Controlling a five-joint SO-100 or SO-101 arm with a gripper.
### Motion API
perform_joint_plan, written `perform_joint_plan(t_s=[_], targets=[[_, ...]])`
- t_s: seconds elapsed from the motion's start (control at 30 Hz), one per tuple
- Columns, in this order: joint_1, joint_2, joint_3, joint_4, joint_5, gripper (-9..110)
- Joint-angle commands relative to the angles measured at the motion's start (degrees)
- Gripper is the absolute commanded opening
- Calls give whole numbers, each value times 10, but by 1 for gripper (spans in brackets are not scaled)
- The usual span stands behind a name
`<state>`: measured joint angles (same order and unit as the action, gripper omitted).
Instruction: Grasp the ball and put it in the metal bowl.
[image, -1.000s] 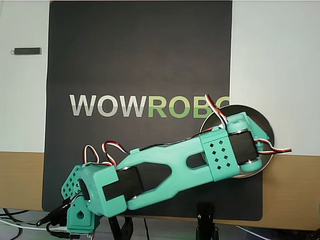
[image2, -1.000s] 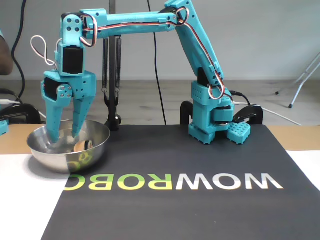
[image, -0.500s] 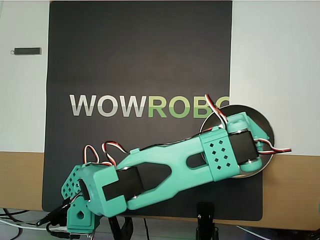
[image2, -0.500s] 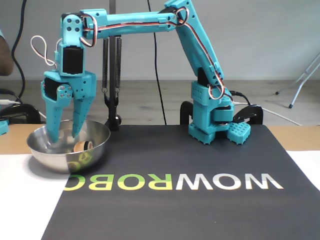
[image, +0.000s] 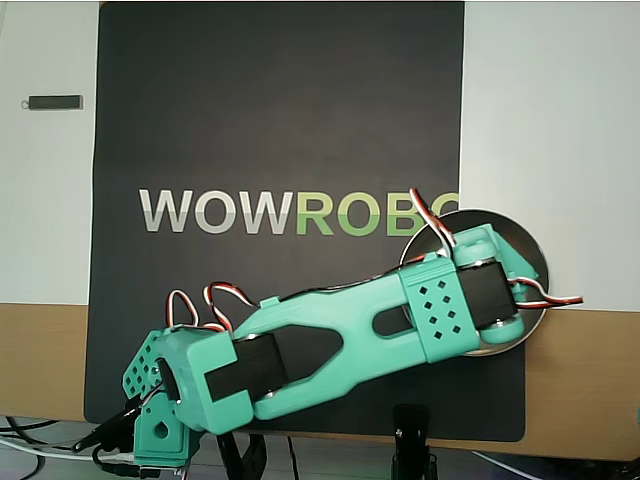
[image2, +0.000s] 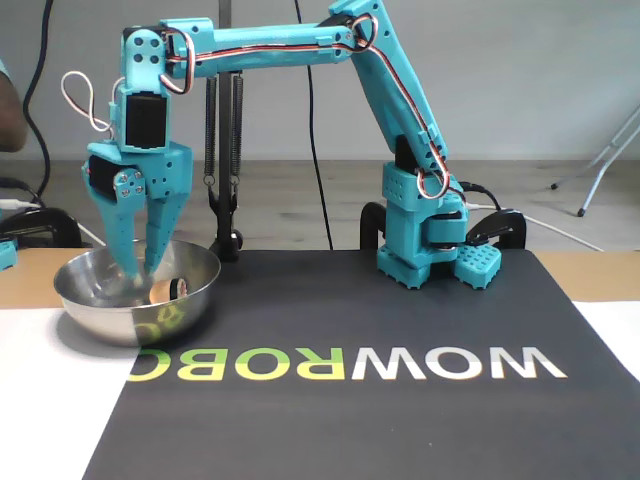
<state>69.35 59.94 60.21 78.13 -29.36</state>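
1. In the fixed view the ball (image2: 160, 292) is lying inside the bowl (image2: 100, 315), near the wall at about 3 o'clock of the bowl, and the claw is not touching it as far as I can see.
2. The claw (image2: 138, 270) is hanging with its tips down inside the bowl, at about 9 o'clock from the ball, and its two fingers are standing almost together, holding nothing.
3. In the overhead view the arm (image: 340, 340) is covering most of the bowl (image: 525, 245), so the ball is not showing there.
4. I am judging that the main work is done; only lifting the arm away from the bowl is remaining.
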Motion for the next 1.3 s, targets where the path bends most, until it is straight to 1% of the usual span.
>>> perform_joint_plan(t_s=[0.0,0.07,0.87,1.27], targets=[[-3,4,-23,-4,-2,5],[-3,4,-23,-1,-2,4],[-18,15,-22,4,-2,4],[-62,94,60,4,-2,4]])
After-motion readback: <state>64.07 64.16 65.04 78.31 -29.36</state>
